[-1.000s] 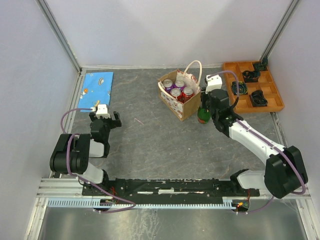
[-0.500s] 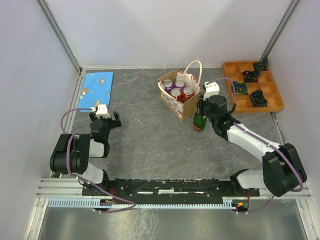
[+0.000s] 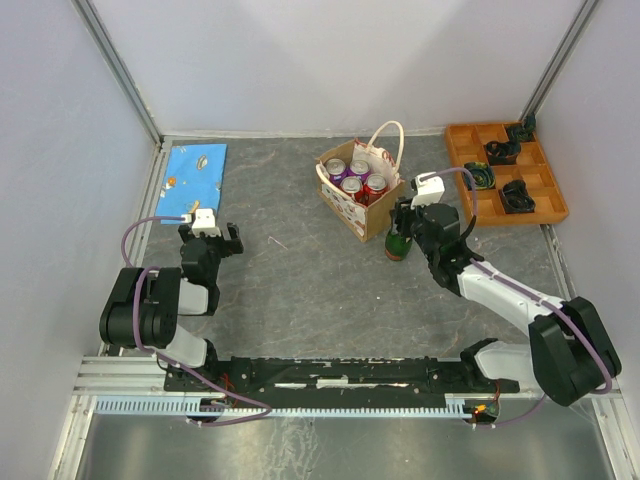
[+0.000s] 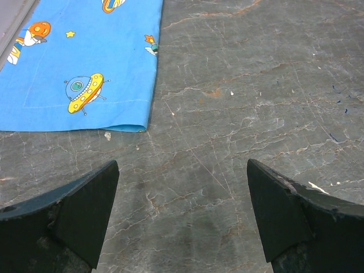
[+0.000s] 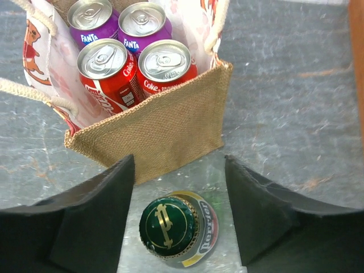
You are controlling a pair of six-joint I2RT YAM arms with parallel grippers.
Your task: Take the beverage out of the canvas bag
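The canvas bag (image 3: 360, 192) stands at the table's middle back, its tan side (image 5: 153, 133) facing the right wrist camera. Inside it are two red Coke cans (image 5: 108, 65) and two purple Fanta cans (image 5: 94, 17). A green bottle (image 3: 397, 245) with a green and gold cap (image 5: 169, 227) stands upright on the table just in front of the bag's right corner. My right gripper (image 3: 408, 222) (image 5: 179, 162) hovers above the bottle, open, its fingers on either side of the cap and not touching it. My left gripper (image 3: 210, 240) (image 4: 182, 170) is open over bare table.
A blue cloth with cartoon prints (image 3: 192, 170) (image 4: 79, 62) lies at the back left, just ahead of the left gripper. An orange compartment tray (image 3: 520, 222) holding black parts sits at the back right. Walls close in the left, right and back sides.
The right gripper, shut on the bottle a second ago, shifted slightly left, set it on the table and opened. The left arm has not moved.
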